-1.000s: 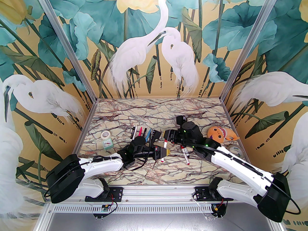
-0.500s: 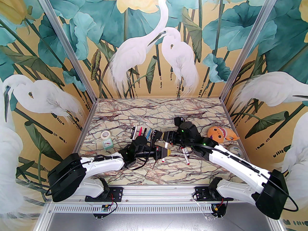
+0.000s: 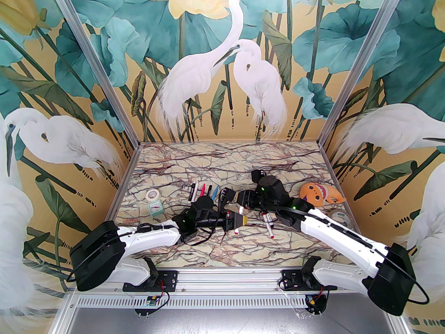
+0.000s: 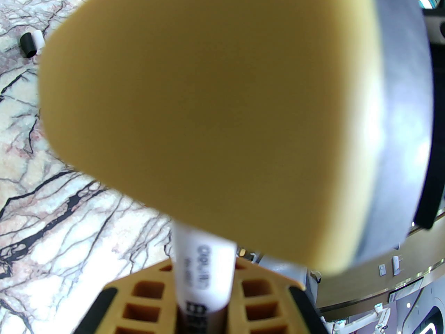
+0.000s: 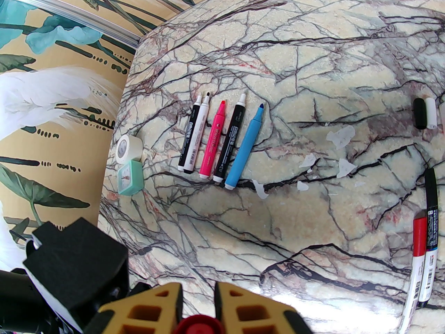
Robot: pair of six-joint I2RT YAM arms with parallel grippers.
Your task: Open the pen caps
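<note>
My left gripper (image 3: 240, 219) is shut on a white-barrelled pen (image 4: 203, 266) that runs between my two grippers. My right gripper (image 3: 233, 205) sits right above it, shut on the pen's red cap (image 5: 198, 325), which shows between the orange fingers (image 5: 153, 308). In the left wrist view the right gripper's yellow pad (image 4: 215, 110) looms over the barrel. Several uncapped pens (image 5: 222, 141) lie in a row at the back left. A loose black cap (image 5: 420, 113) and a white cap (image 5: 431, 112) lie together on the marble.
A red-capped pen (image 5: 419, 242) and a black pen (image 5: 431, 217) lie side by side right of the grippers. A tape roll (image 3: 152, 195) and a teal clock (image 3: 155, 208) sit at the left edge. At the right are an orange plush toy (image 3: 314, 193) and another tape roll (image 3: 339, 217).
My right gripper has slid left onto the top of the held pen and closed on its cap. The left gripper has kept its grip and barely moved.
</note>
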